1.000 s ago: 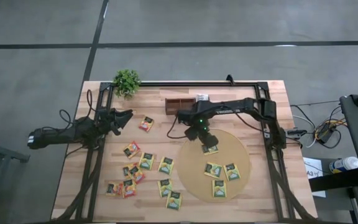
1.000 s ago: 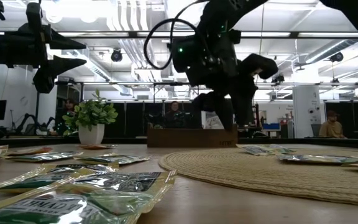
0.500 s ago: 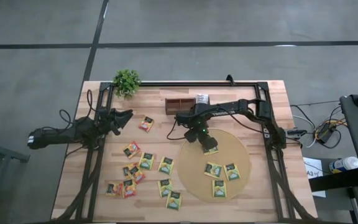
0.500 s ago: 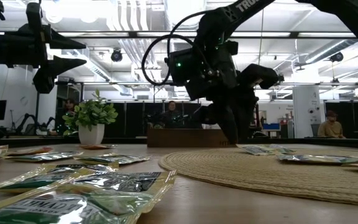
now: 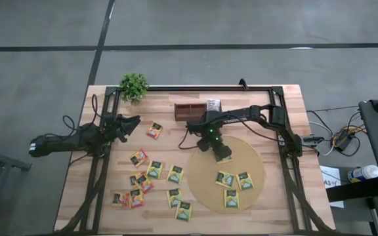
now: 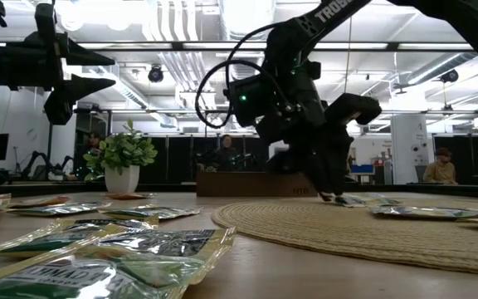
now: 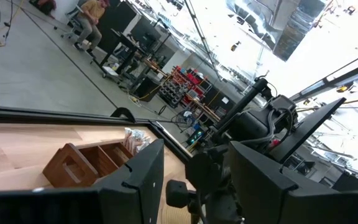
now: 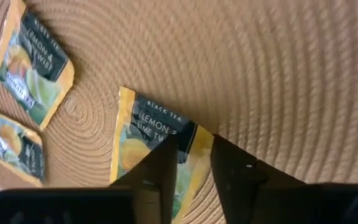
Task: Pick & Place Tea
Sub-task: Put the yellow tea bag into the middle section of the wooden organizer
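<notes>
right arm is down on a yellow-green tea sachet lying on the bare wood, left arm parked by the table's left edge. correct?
Not quite. The sachet under the right gripper lies on the round woven mat, not on bare wood; the right wrist view shows the jaws straddling its edge on the weave. The left gripper does sit by the table's left edge.

Bare desk [image 5: 176, 141] lies between the wooden tray [image 5: 189, 110] and scattered sachets [image 5: 155, 170]; the mat [image 5: 251, 160] stays partly uncovered.
</notes>
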